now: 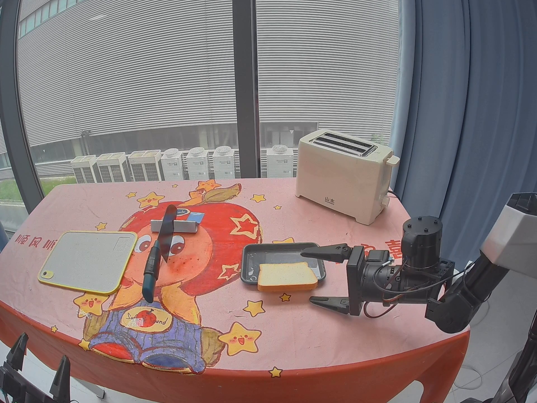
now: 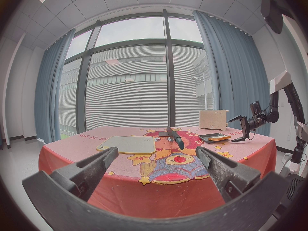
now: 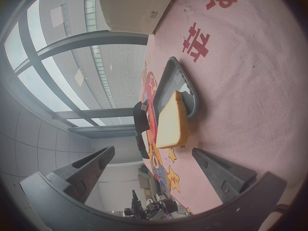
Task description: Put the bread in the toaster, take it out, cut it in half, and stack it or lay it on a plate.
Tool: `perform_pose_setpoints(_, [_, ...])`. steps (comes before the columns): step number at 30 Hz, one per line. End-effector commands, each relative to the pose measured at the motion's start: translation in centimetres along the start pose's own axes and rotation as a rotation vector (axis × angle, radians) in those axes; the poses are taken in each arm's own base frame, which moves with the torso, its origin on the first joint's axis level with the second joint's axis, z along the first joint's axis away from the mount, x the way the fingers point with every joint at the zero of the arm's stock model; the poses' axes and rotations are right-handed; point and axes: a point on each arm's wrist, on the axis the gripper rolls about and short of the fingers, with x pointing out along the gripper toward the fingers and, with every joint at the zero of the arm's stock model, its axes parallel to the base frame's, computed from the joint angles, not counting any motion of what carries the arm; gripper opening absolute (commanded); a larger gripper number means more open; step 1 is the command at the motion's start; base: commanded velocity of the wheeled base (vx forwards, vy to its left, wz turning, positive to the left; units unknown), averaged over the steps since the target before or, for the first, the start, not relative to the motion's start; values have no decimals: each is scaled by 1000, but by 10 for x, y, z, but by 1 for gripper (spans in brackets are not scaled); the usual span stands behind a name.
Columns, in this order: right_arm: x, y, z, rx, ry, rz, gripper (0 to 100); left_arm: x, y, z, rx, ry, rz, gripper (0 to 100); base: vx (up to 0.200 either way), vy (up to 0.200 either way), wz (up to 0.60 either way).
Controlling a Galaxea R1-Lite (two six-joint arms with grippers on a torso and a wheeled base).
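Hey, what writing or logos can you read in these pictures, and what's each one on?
Toaster: small dark logo on its side, reading 山本.
Tablecloth: red characters at its left edge and by the right gripper, partly hidden.
Apple badge on the tablecloth: lettering blurred.
Block under the knife: blue label, unreadable.

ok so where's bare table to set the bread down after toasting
Free: the pink cloth between the teal-handled black knife and the dark grey rectangular tray, the back strip left of the cream two-slot toaster, and the front edge. Crowded: the tray, with the bread slice lying across its near rim.
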Motion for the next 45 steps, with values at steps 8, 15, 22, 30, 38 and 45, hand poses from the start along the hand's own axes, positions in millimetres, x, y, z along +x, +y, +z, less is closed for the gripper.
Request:
perform_pose_setpoints(8, [13, 8, 11, 13, -2, -14, 100, 0, 0, -5, 0, 1, 0, 100, 0, 0, 0])
perform_pose_setpoints(15, [14, 9, 14, 19, -9, -18, 100, 0, 0, -5, 0, 1, 0, 100, 0, 0, 0])
perform_pose_setpoints(22, [14, 9, 14, 20, -10, -20, 100, 0, 0, -5, 0, 1, 1, 100, 0, 0, 0])
perform_pose_setpoints(30, [15, 10, 15, 21, -13, -19, 0, 0, 0, -5, 0, 1, 0, 100, 0, 0, 0])
perform_pose_setpoints(38, [20, 13, 18, 50, -6, -72, 0, 0, 0, -5, 0, 1, 0, 100, 0, 0, 0])
perform_pose_setpoints(45, [15, 17, 18, 39, -13, -60, 0, 0, 0, -5, 0, 1, 1, 100, 0, 0, 0])
